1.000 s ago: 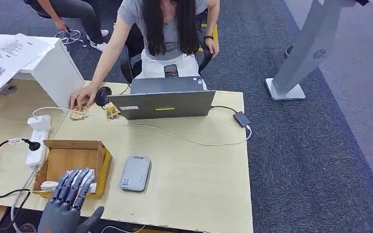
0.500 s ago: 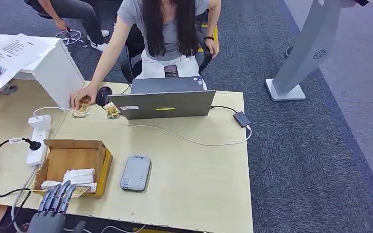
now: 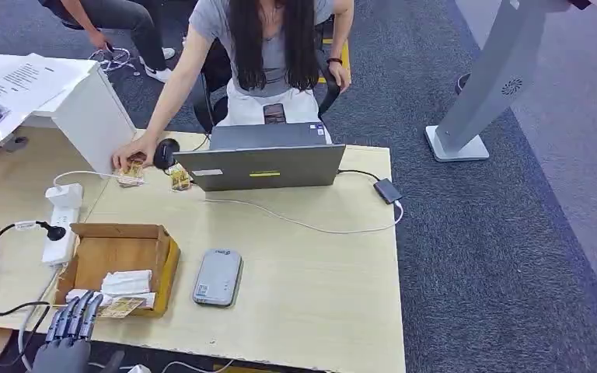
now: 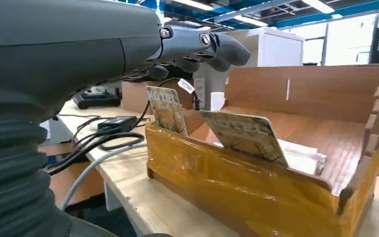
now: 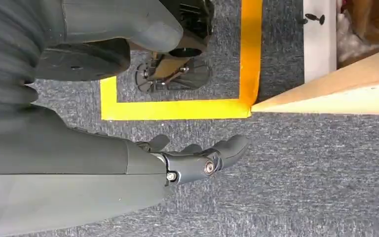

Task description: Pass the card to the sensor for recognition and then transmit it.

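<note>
**Card waits at the box's near edge**

Nearest us, the left hand [image 3: 68, 342] hovers at the table's front, fingers apart and holding nothing. Just past it a card [image 4: 245, 136] leans on the near wall of the box [image 3: 165, 260]; a second stands beside it. It looks thin, stiff, light and probably slick, so I'd pinch the raised top edge. Farther off lies the grey sensor [image 3: 218, 277]. The right hand [image 5: 197, 160] hangs over the carpet, loosely open.

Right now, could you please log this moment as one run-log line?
left hand: at box near edge, card not gripped | right hand: hanging, holds nothing | sensor: untouched
</note>
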Robot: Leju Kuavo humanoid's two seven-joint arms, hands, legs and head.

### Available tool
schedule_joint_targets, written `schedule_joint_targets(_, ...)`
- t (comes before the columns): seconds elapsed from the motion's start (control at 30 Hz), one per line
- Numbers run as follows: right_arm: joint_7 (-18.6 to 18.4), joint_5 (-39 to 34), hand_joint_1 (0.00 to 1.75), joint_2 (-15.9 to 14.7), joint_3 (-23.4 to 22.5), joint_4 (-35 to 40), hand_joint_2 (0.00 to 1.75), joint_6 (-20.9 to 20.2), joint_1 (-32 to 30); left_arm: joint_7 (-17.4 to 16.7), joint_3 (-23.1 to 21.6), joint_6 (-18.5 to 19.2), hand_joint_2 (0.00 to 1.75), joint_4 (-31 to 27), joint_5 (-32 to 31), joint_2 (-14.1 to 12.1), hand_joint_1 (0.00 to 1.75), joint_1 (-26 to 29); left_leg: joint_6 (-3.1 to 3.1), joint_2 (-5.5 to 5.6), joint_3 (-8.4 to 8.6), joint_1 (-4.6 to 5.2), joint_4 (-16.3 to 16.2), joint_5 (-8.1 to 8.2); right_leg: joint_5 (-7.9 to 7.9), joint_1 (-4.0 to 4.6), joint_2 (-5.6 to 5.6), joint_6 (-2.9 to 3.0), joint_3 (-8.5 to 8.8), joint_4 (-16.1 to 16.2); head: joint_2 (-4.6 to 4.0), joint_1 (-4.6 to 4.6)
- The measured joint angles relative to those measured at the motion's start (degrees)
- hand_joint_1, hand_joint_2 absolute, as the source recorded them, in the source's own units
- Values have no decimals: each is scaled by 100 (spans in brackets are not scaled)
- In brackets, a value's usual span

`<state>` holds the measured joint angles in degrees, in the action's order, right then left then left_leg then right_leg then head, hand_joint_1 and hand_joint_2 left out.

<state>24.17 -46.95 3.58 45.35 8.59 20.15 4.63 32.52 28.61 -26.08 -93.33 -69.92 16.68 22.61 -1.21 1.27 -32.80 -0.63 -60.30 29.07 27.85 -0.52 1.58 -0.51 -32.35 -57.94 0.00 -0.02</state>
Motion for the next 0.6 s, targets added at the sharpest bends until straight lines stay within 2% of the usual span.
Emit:
schedule_joint_targets(0.43, -2, 46, 0, 0, 61, 0, 175, -37, 3, 190, 92, -160, 175, 258, -197, 135, 0, -305, 1, 1, 3, 0, 0, -1, -1, 1, -2, 0, 0, 0, 0, 2)
schedule_joint_targets(0.6, -44, 68, 0, 0, 137, 0, 175, -28, 7, -11, -33, -260, 175, 324, -205, 118, 0, -407, 1, 1, 4, 0, 0, -1, -1, 1, -2, 0, 0, 0, 0, 2)
